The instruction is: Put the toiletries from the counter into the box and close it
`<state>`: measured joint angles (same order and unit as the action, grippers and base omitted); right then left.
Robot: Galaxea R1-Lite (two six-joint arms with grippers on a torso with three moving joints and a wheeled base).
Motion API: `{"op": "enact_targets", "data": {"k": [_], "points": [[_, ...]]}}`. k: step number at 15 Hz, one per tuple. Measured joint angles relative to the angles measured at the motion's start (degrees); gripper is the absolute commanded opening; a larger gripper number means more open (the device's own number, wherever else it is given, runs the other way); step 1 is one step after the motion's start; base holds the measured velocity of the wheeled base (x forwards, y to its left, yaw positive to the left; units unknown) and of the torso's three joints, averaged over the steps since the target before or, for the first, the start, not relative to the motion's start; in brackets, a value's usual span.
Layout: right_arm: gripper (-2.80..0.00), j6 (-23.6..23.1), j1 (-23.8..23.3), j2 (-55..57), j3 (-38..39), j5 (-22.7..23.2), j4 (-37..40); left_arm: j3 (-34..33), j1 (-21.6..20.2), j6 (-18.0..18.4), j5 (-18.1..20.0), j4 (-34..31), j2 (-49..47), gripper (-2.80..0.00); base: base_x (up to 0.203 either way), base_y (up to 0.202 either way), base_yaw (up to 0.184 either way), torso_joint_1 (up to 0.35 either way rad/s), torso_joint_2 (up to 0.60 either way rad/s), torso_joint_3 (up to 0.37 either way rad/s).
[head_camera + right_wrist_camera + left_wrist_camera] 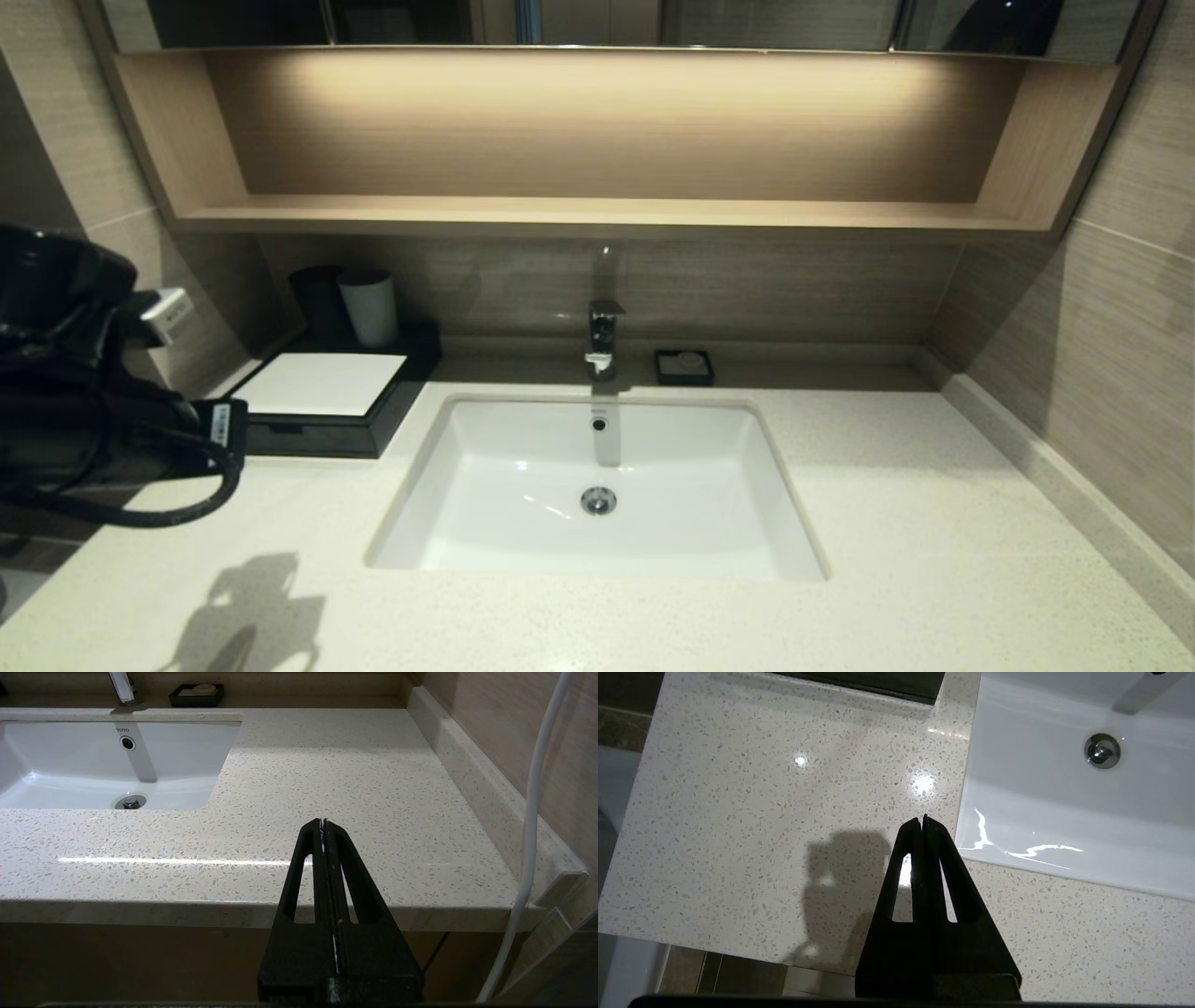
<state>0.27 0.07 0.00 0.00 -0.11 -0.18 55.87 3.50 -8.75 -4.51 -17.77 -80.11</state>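
Left hand (923,820): fingers pressed fully together, holding nothing; it hangs above the bare counter (761,812) at the left front corner, just beside the sink's left rim.
Left arm (84,373): raised at the left edge of the head view, in front of the box.
Right hand (323,822): fingers fully together, holding nothing; parked off the front edge of the counter, right of the sink.
Box (327,397): sits at the left rear corner of the counter, white top panel flat, front drawer flush with the black body.
Toiletries: none visible on the counter in any view.
Cups (369,306): one pale, one dark, upright at the rear edge of the box.
Sink (485,448): white, inset mid-counter, tap (604,338) at its rear edge.
Soap dish (684,367): black, at the rear edge of the counter, just right of the tap.
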Motion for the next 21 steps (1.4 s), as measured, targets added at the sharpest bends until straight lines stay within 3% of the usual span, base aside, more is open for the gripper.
{"op": "enact_targets", "data": {"k": [6,12,21], "points": [[-2.80,0.0,0.0,0.0,0.0,0.0,0.0,-1.8,0.0,1.3,0.2,0.1,11.6,-2.80,0.000,0.000,0.000,0.000,0.00,0.000],[-2.80,0.0,0.0,0.0,0.0,0.0,0.0,-10.2,3.5,1.3,1.2,2.0,26.1,-2.80,0.000,0.000,0.000,0.000,0.00,0.000],[-2.80,0.0,0.0,0.0,0.0,0.0,0.0,-20.1,3.8,2.0,-0.1,0.6,45.0,-2.80,0.000,0.000,0.000,0.000,0.00,0.000]]}}
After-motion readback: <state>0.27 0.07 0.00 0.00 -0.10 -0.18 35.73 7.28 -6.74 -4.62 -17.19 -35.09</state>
